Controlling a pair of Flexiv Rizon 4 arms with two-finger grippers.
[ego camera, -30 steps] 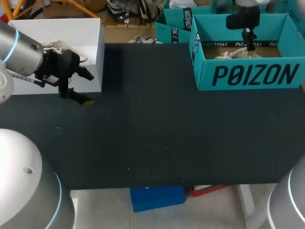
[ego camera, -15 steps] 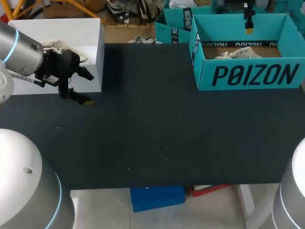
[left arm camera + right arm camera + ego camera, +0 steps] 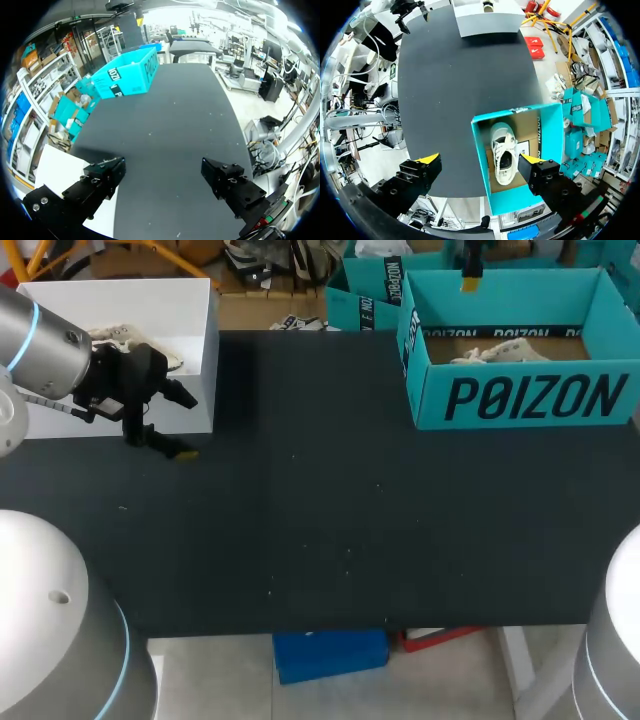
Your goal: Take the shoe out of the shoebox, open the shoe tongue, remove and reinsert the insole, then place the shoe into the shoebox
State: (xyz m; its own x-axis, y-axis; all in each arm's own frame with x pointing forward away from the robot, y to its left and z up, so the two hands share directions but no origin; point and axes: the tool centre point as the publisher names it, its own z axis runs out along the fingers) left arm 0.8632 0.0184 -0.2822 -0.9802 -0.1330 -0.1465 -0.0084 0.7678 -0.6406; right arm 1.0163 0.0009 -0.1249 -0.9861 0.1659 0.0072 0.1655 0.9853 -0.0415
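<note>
- The black table [image 3: 320, 540] carries two boxes, well apart at opposite far corners.
- The teal cardboard shoebox [image 3: 520, 400] stands open on my right side. It has large dark lettering across its front wall and a dark printed strip inside the rim.
- The plain white open box [image 3: 150, 300] stands on my left side and shows no print.
- The white lace-up shoe [image 3: 502, 150] lies flat inside the teal shoebox, its opening facing up.
- I judge the shoe light, with a soft upper, a stiffer sole and laces that could snag. The heel collar or the sides at midfoot look the surest hold.
- My right gripper [image 3: 480, 160] hangs high above the shoebox, fingers spread, holding nothing.
- My left gripper [image 3: 162, 172] is beside the white box, well above the table, likewise spread and empty.
</note>
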